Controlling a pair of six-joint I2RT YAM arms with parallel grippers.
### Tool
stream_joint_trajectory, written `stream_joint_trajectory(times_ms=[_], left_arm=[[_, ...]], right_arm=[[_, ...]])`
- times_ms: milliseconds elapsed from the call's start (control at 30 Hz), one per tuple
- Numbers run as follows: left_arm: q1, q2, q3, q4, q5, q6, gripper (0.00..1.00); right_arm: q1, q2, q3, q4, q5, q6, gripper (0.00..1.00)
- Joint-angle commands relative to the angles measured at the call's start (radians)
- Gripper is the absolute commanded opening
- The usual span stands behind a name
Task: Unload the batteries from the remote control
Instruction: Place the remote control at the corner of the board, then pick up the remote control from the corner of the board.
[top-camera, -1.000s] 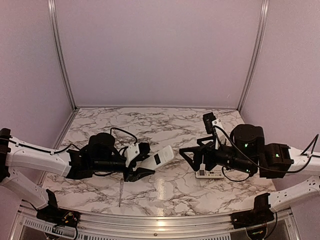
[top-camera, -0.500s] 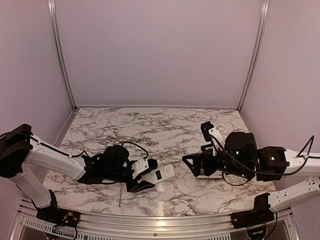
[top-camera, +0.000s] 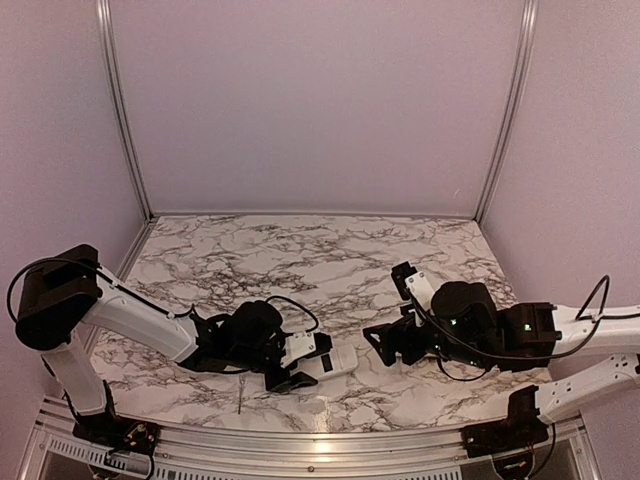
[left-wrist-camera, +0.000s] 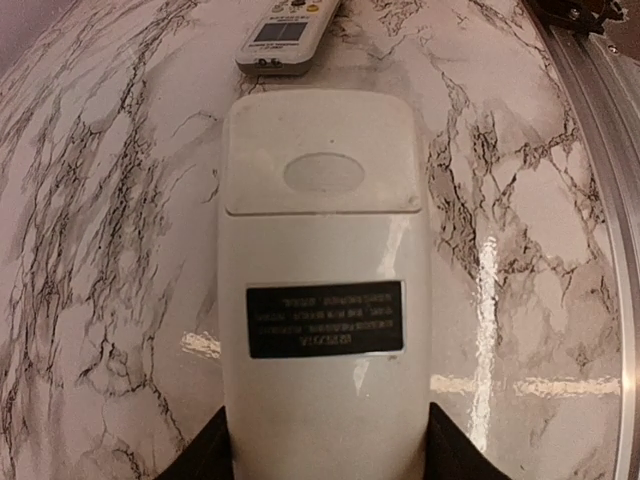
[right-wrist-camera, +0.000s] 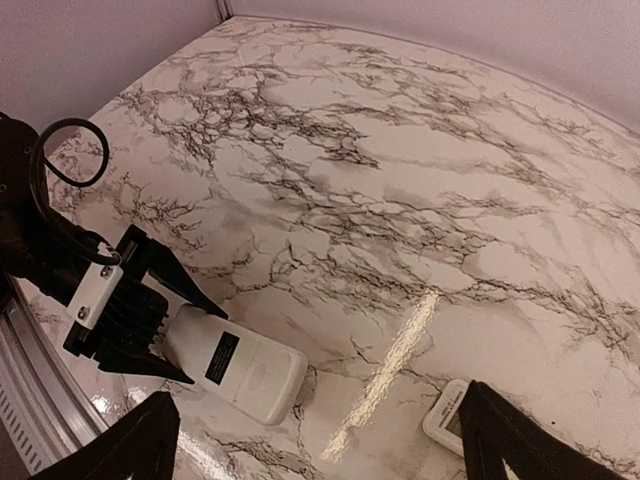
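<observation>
My left claw (left-wrist-camera: 330, 462) pinches the slick, light remote (left-wrist-camera: 325, 250) by its tail at the bench's (top-camera: 300, 250) near edge, with the batteries presumably hidden under its stiff cover (left-wrist-camera: 322, 150), so my wide-spread right claw (top-camera: 385, 340) should push that oval dimple.

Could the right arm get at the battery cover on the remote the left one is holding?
Probably yes. The left gripper clamps the remote by its other end, so the cover faces up, bare. The right gripper is open, with only bare table between.
</observation>
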Motion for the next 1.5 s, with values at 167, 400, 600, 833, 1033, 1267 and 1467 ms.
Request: stream_joint_trajectory(times_ms=[167,400,600,833,1033,1267,1467], left_arm=[[-0.01,0.079,0.051,-0.039,-0.058,0.048,0.51],[-0.009,0.144,0.092,-0.076,-0.075,0.06,0.59],[-0.009,0.131,0.078,-0.06,-0.077,0.06,0.74],[-0.01,0.076,0.038,-0.017,-0.079,0.048,0.81],[-0.01,-0.081,-0.081,0.12,-0.097,-0.002,0.99],[-0.01,-0.222,-0.219,0.282,-0.224,-0.112,0.99],[-0.011,-0.217,-0.256,0.335,-0.269,-0.136,0.99]], right_arm=[[0.0,0.05,0.002,0.036,0.027,0.006,0.95],[0.0,0.048,-0.01,0.032,0.037,0.024,0.95],[-0.002,0.042,-0.019,0.018,0.044,0.04,0.95],[0.0,0.038,-0.022,0.014,0.062,0.046,0.95],[-0.001,0.037,-0.026,-0.01,0.138,0.089,0.96],[-0.001,0.042,-0.065,0.042,0.104,0.129,0.96],[-0.001,0.093,-0.046,0.012,0.053,0.174,0.96]])
